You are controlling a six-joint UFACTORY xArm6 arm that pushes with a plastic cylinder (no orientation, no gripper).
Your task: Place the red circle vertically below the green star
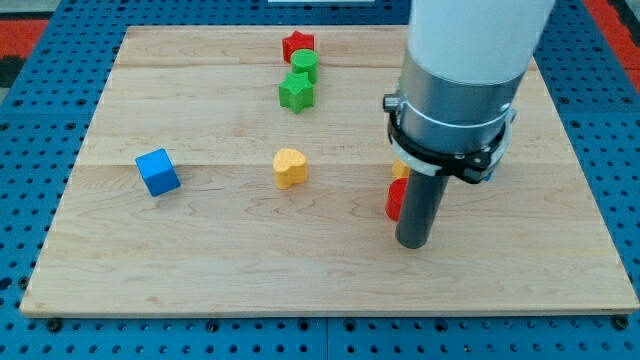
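My tip rests on the board at the near right, touching the right side of the red circle, which the rod half hides. I have no hand, only this rod. That side suits a push left, since the green star lies far off to the left, just nearer than a green cylinder.

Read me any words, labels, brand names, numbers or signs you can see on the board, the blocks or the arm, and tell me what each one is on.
None: no readable text, number or sign shows anywhere.
The wooden board is bare.
The blue cube, yellow heart, green star and red circle carry no markings.
The arm's white housing above my tip is unmarked.
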